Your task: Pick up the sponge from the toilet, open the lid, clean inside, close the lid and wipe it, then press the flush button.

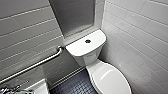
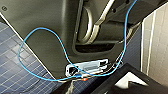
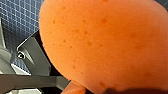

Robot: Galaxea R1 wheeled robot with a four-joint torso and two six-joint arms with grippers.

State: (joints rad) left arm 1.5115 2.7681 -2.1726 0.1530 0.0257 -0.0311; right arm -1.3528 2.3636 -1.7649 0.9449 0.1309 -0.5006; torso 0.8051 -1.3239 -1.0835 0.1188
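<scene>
The white toilet (image 1: 86, 56) stands in the corner between tiled walls. Its oval lid (image 1: 110, 80) is down over the bowl. The small dark flush button (image 1: 87, 41) sits in the middle of the flat tank cover (image 1: 82, 46). The orange-red sponge (image 3: 105, 45) looms very close in the right wrist view, above dark blue floor tiles, and my right gripper is shut on it. My left gripper stands open with nothing in it; the left wrist view looks past the robot's dark body and a blue cable (image 2: 62, 47) to the floor.
A metal grab bar (image 1: 37, 63) runs along the left wall. A white fixture (image 1: 38, 87) with chrome fittings sits at the lower left. The dark blue tiled floor (image 1: 75, 86) lies between it and the toilet. A tiled wall (image 1: 140, 37) hems in the toilet's right side.
</scene>
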